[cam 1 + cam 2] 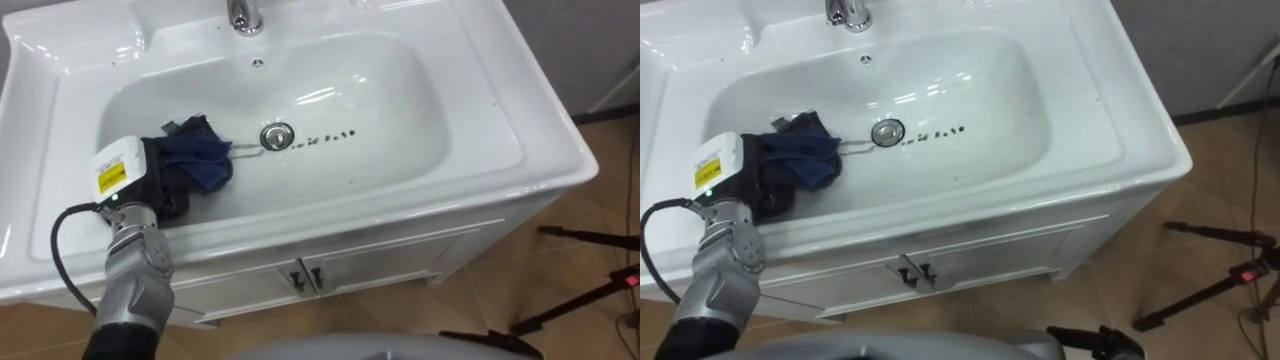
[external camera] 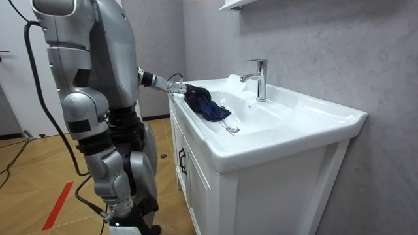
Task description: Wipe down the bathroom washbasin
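- The robot stands at the front of a white vanity, at the room view's left, with its left arm reaching over the front rim.
- The left hand [image 1: 165,195] sits low in the basin [image 1: 400,90], against the wall at nine o'clock. The cloth covers its fingers, so I cannot tell whether they are clamped on it or lying loose.
- A dark blue cloth [image 1: 200,155] is bunched over and just beyond that hand. It lies on the basin floor at nine o'clock of the drain, close to it.
- The round metal drain [image 1: 277,136] sits mid-basin, and the chrome faucet [image 1: 244,16] rises at its twelve o'clock.
- A short row of dark marks [image 1: 328,137] lies at three o'clock of the drain, on the side away from the cloth. By my reading, most of the wiping is not yet done.
- The counter [image 1: 505,120] around the bowl is bare white. The cabinet doors [image 1: 400,255] sit below it.
- Dark stand legs [image 1: 590,237] rest on the wood floor at far right.
- Likely risks:
  - A weak hold could leave the cloth behind as the hand sweeps.
  - A fold could catch on the drain on the way across.
  - The marks may escape the wipe if the reach falls short.
  - A wide stroke could knock the faucet.
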Robot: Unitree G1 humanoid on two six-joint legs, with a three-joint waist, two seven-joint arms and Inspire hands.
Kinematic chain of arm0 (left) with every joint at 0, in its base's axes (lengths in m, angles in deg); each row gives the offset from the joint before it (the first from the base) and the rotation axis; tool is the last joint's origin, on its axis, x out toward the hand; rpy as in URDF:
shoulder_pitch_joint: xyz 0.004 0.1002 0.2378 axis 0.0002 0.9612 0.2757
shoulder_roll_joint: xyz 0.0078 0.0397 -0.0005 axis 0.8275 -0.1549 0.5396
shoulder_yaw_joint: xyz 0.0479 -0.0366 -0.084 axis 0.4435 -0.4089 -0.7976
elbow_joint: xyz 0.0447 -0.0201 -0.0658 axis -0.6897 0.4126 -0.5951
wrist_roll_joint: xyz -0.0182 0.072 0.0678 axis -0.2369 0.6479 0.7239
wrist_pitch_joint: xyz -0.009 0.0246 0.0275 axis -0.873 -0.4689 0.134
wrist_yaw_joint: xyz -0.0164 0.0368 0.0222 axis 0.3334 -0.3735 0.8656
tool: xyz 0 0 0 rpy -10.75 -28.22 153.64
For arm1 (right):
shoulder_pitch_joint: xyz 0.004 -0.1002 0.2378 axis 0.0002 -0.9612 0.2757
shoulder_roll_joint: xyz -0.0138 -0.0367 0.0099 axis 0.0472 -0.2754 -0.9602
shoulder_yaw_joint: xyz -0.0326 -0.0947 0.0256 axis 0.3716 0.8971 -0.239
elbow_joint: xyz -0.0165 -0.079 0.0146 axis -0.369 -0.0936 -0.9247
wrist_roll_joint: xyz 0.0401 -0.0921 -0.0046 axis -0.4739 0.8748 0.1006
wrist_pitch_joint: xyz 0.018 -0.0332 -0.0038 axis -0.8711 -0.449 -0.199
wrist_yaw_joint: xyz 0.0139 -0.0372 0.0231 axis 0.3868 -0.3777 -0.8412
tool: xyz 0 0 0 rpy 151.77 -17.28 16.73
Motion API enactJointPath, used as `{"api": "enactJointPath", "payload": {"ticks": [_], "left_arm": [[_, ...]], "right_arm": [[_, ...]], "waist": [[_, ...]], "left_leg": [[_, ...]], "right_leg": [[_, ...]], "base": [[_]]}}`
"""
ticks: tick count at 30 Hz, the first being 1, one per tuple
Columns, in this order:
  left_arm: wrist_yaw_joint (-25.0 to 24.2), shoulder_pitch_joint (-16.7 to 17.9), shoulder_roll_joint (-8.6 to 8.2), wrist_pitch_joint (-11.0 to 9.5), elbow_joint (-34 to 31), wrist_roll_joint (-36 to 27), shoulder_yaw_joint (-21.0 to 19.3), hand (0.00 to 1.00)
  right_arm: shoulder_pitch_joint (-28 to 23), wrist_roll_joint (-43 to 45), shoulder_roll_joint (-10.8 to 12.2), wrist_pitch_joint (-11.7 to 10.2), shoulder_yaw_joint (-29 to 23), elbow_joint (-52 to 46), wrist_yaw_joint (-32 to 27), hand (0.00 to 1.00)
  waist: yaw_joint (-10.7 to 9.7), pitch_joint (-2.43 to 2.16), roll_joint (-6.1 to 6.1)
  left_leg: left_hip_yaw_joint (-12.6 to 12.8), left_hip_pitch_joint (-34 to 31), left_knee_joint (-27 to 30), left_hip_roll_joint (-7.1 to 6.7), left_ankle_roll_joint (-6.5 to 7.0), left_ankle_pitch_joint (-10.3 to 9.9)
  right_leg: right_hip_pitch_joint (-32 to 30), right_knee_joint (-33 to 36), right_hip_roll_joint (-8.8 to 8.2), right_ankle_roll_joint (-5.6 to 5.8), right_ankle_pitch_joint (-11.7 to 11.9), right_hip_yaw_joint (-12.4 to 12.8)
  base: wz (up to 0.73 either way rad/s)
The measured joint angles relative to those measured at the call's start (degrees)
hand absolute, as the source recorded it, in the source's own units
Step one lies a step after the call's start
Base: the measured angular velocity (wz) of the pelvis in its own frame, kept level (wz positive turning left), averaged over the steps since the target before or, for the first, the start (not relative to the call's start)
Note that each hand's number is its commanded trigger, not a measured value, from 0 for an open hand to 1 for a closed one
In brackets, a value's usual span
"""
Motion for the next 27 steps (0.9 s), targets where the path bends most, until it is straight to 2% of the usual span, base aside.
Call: {"api": "enactJointPath", "payload": {"ticks": [6,9,11,13,17,19,27], "left_arm": [[-3.02,-0.51,0.16,1.06,-0.01,2.97,-0.03,1.0],[-5.94,-1.41,0.33,1.7,-0.33,6.96,0.0,1.0],[-7.91,-2.39,0.85,2.05,-0.32,9.52,0.31,1.0],[-10.26,-3.34,2.28,2.8,-0.33,12.15,2.16,1.0],[-14.11,-5.15,4.3,3.58,-0.4,14.65,4.91,1.0],[-16.43,-7.01,4.87,4.85,-0.35,14.77,6.29,1.0],[-20.02,-9.39,4.97,5.47,0.36,16.83,8.75,1.0]], "right_arm": [[0.11,0.37,-0.47,-0.04,-0.02,-0.03,-0.01,0.0],[0.25,0.32,-0.48,-0.01,0.0,-0.22,0.0,0.0],[0.48,0.33,-0.66,0.01,0.02,-0.17,-0.03,0.0],[0.49,0.33,-0.88,-0.03,0.05,0.02,-0.19,0.0],[0.64,0.56,-1.54,-0.02,0.88,0.05,0.0,0.0],[0.8,1.0,-1.66,-0.02,1.1,0.27,0.12,0.0],[0.92,1.23,-1.81,0.02,1.8,1.2,-0.61,0.0]], "waist": [[-0.23,0.06,0.81],[-0.45,0.12,0.96],[-0.47,0.14,1.12],[-0.67,0.19,1.29],[-1.13,0.28,1.63],[-1.54,0.38,1.62],[-3.11,0.77,2.0]], "left_leg": [[0.57,-0.07,0.02,0.16,0.0,0.0],[0.74,-0.54,-0.01,0.38,-0.02,-0.02],[0.88,-0.97,0.04,0.54,-0.03,-0.01],[0.94,-0.98,0.2,0.59,-0.03,-0.01],[1.19,-0.98,0.21,0.58,-0.04,-0.01],[1.3,-1.07,0.19,0.58,-0.04,0.0],[1.68,-1.23,0.15,0.64,-0.04,0.0]], "right_leg": [[-0.17,0.14,0.2,-0.09,0.15,0.81],[-0.63,0.09,0.46,-0.23,0.24,1.27],[-1.16,0.1,0.57,-0.38,0.35,1.34],[-1.19,0.05,0.61,-0.43,0.38,1.34],[-1.22,-0.04,0.57,-0.42,0.37,1.43],[-1.22,-0.1,0.55,-0.42,0.37,1.38],[-1.85,0.01,0.63,-0.42,0.37,2.18]], "base": [[-0.04],[0.0],[-0.02],[0.0],[0.0],[0.0],[-0.04]]}}
